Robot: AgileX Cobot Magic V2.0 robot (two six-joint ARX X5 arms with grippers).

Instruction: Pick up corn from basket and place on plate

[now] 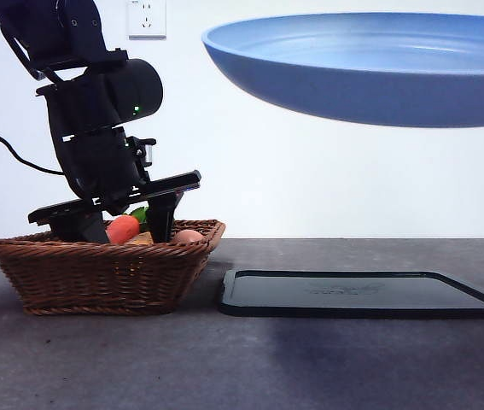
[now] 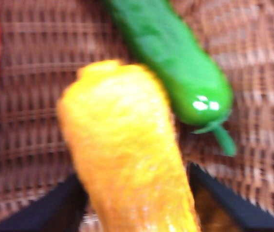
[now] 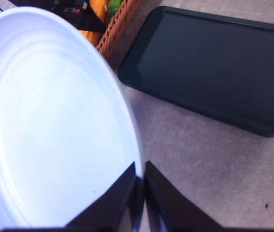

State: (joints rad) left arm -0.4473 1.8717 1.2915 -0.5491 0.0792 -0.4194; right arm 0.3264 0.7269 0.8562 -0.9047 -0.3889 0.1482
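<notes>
The yellow-orange corn (image 2: 127, 159) lies in the wicker basket (image 1: 96, 273) at the left of the table. My left gripper (image 2: 137, 203) reaches down into the basket, and its two black jaws are closing around the cob. In the front view the corn itself is hidden behind the basket wall and the gripper (image 1: 126, 227). My right gripper (image 3: 140, 188) is shut on the rim of the light-blue plate (image 3: 50, 121). It holds the plate (image 1: 370, 68) tilted in the air, high above the right half of the table.
A green cucumber (image 2: 175, 63) lies right beside the corn, and a red-orange carrot (image 1: 123, 229) and a pale pinkish round item (image 1: 188, 236) share the basket. A flat black tray (image 1: 361, 295) rests on the table just right of the basket, under the raised plate.
</notes>
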